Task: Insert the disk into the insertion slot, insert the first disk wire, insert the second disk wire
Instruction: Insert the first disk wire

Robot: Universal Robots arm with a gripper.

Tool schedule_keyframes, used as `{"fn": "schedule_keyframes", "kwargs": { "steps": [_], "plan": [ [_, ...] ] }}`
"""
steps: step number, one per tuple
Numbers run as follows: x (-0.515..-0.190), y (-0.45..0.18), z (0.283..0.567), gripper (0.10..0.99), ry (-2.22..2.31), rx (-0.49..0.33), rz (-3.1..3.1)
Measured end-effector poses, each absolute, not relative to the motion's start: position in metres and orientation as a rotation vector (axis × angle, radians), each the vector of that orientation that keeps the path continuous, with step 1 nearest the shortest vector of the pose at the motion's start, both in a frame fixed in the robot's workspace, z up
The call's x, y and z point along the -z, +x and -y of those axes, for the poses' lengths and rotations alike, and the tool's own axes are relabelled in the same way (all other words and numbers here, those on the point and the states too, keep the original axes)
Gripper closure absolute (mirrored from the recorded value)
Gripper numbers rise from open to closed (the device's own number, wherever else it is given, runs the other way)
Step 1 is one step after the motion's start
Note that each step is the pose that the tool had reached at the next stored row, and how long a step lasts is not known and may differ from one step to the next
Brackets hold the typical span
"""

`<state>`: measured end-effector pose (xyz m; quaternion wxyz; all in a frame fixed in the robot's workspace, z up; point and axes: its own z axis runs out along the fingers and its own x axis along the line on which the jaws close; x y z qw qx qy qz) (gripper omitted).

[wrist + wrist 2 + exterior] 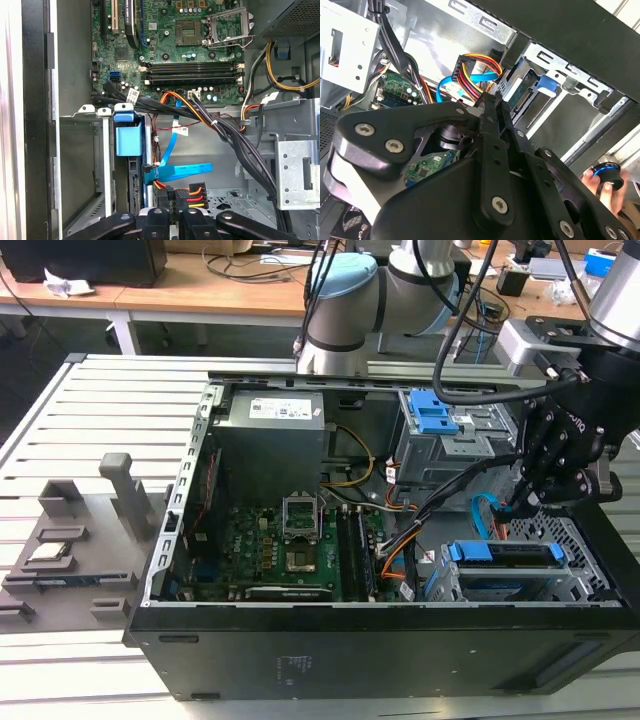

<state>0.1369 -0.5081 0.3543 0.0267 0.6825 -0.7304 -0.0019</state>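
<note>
The disk (505, 553), silver in a blue bracket, lies inside the insertion slot (575, 545), a low perforated grey cage at the exterior view's right. My gripper (527, 505) hovers just above its inner end. In the first wrist view the gripper (172, 202) is shut on a black connector (192, 192) with red, orange and yellow wires, close to the disk's (128, 140) connector edge. A flat blue wire (180, 172) runs to that edge through a black plug (146, 175). The second wrist view shows the fingers (492, 125) pinched on the coloured-wire connector (472, 67) beside the disk (527, 95).
A taller grey cage with blue latch tabs (440, 425) stands behind the slot. Black cable bundles (235, 140) cross between motherboard (290, 540) and cages. The power supply (275, 435) sits at the back. A person's hand (600, 187) holds a blue-ringed device outside the case.
</note>
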Motion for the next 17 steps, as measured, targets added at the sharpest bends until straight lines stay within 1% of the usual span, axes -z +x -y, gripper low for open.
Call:
{"fn": "schedule_keyframes", "kwargs": {
  "steps": [3, 9, 17],
  "plan": [
    [-0.354, 0.137, 0.511, 0.918, 2.109, 0.006, 2.256],
    [-0.353, 0.137, 0.536, 0.918, 2.108, 0.006, 2.256],
    [-0.343, 0.145, 0.536, 0.918, 2.124, 0.005, 2.241]
  ]
}}
